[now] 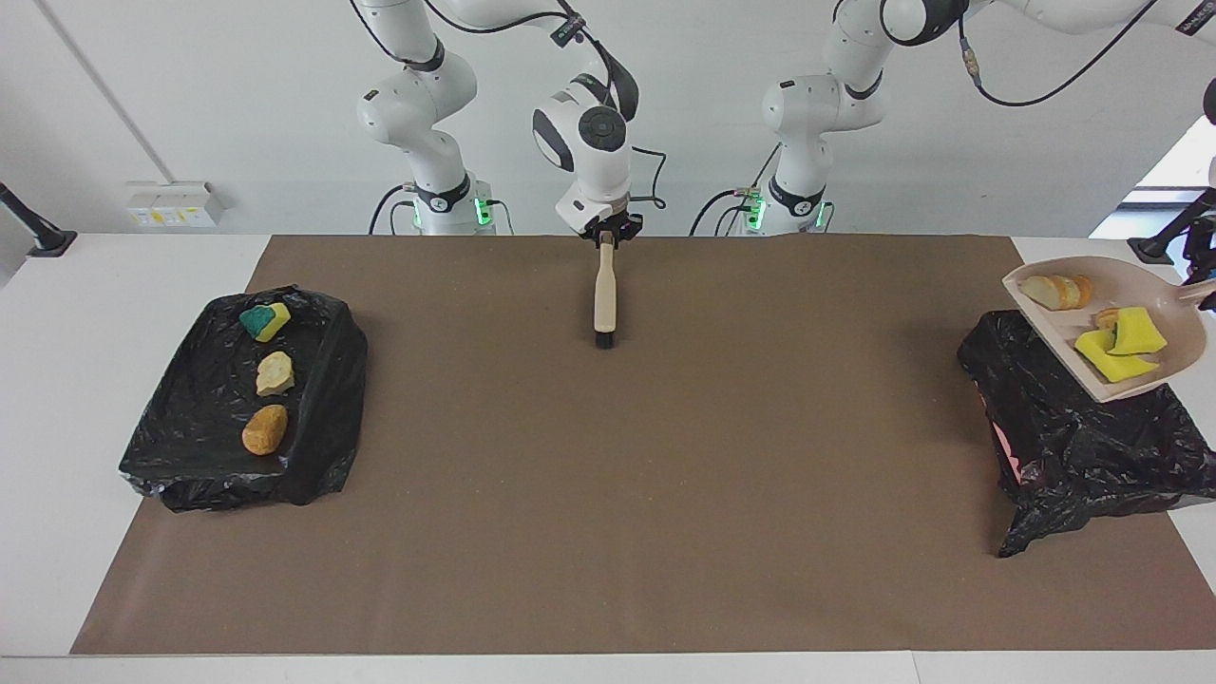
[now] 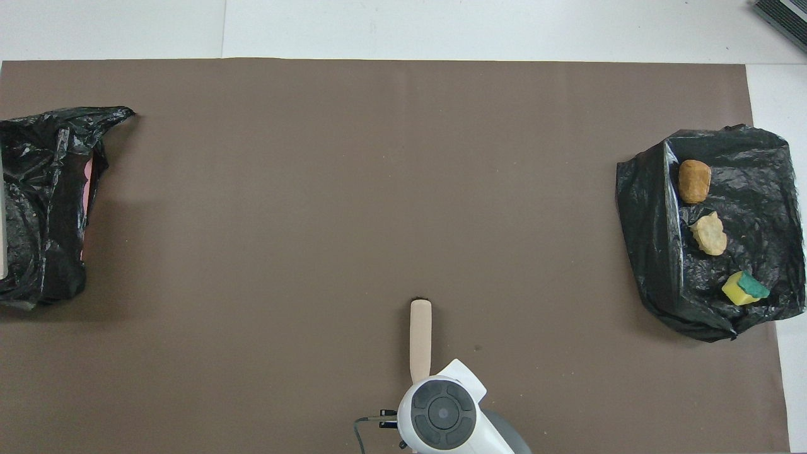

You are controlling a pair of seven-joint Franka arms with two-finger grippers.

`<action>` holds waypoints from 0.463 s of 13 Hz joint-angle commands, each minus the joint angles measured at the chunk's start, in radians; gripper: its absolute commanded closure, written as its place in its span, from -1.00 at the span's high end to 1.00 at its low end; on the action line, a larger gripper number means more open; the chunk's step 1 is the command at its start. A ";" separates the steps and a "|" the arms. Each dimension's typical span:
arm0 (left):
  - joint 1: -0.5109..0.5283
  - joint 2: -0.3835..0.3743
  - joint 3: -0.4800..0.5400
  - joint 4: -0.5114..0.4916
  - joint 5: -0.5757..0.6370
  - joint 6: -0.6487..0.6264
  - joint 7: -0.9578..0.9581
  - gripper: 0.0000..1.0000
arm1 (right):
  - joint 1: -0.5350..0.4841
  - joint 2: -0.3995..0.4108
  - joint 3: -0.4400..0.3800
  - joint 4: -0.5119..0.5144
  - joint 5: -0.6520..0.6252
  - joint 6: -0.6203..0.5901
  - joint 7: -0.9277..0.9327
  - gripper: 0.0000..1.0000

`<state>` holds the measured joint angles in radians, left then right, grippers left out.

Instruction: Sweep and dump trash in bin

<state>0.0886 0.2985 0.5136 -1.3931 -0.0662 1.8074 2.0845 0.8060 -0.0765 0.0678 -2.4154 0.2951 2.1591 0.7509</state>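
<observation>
Dustpan of trash hanging over the black bin bag

A brown mat is covering the white table before a pale wall with a socket box. The left gripper, off the edge, is clamping the dustpan, which is carrying bread slices and yellow sponges. Three scraps are lying on a black-lined tray. The right gripper is sitting at the brush; its grip cannot be told.
</observation>
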 commanded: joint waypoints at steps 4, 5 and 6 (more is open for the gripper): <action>0.118 0.163 -0.014 0.174 0.018 0.084 0.120 -1.00 | -0.010 -0.034 -0.011 0.030 0.004 0.004 -0.016 1.00; 0.106 0.169 -0.014 0.169 0.084 0.107 0.120 -1.00 | -0.014 -0.032 -0.016 0.041 0.004 0.005 -0.013 1.00; 0.096 0.166 -0.015 0.154 0.145 0.156 0.111 -1.00 | -0.043 -0.032 -0.017 0.056 -0.004 0.008 -0.015 1.00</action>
<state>0.1872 0.4431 0.5089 -1.2727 -0.0026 1.9173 2.1882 0.8012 -0.0955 0.0547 -2.3771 0.2948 2.1596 0.7509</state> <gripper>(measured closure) 0.683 0.000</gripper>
